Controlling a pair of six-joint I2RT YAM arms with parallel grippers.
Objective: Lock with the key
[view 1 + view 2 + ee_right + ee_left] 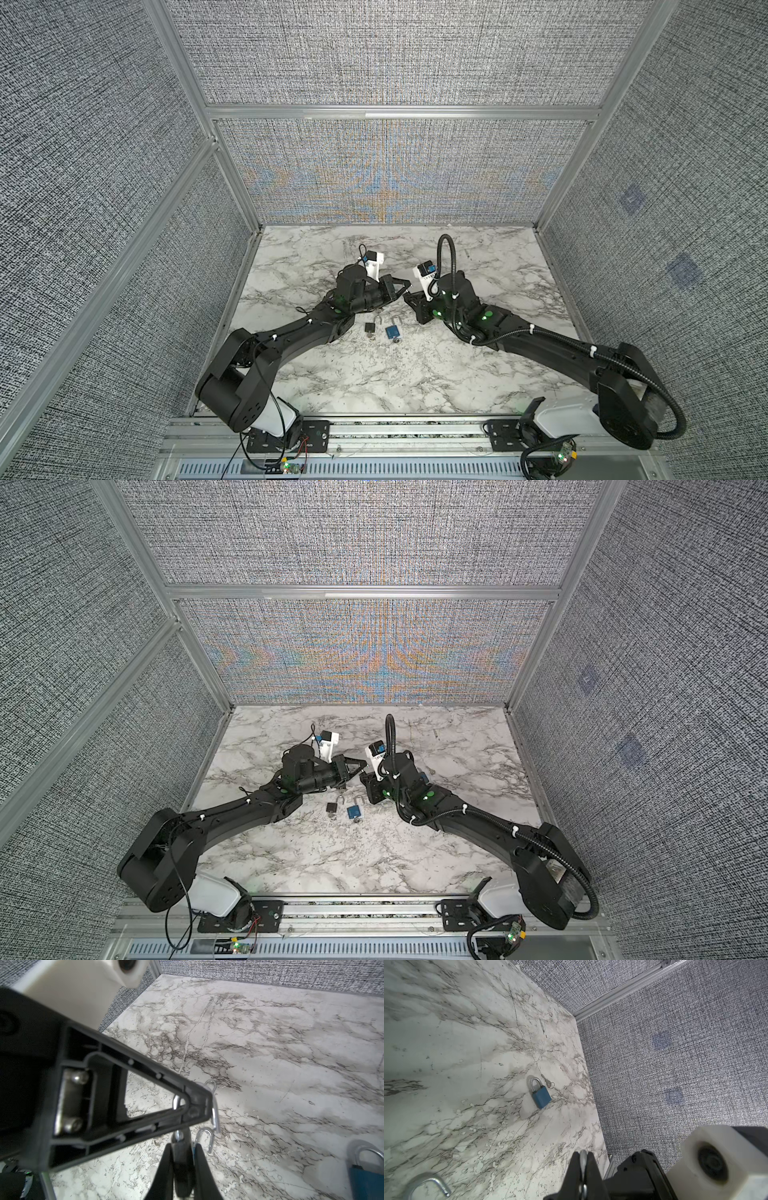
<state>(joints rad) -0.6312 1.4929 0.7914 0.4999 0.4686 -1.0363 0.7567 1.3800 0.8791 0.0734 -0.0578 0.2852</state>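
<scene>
Above the table, left gripper reaches right, pinching key; right gripper faces it, closed, contents unclear.

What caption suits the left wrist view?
Shut left gripper pinches a thin metal piece above the table; a blue padlock lies beyond, key beside it.

Left tool pinches what seems a key; blue padlock nearby.
</scene>
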